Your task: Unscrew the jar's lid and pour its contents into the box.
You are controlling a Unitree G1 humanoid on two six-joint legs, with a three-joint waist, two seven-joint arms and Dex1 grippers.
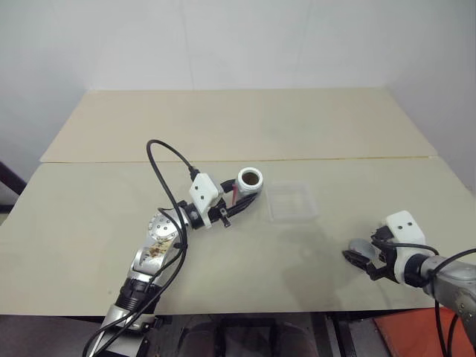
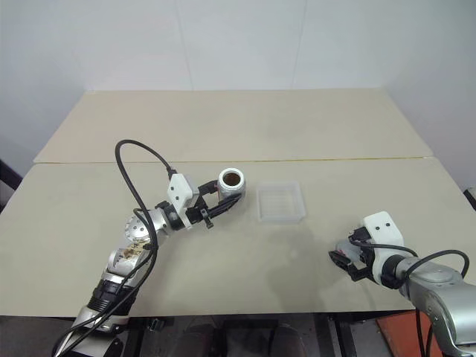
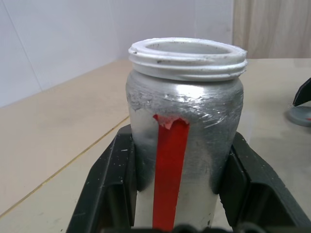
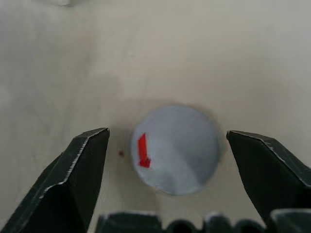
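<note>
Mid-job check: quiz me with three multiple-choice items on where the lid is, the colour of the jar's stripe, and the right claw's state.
1. The lid lies: A) on the jar B) in the box C) on the table by the right claw
2. The stripe on the jar is: A) blue B) red C) green
3. The right claw is: A) open B) shut on the lid C) shut on the jar

Key: 1 C, the disc rests flat on the table between its fingers; 2 B, red stripe down its side; 3 A, the fingers stand clear of the lid on both sides.
</note>
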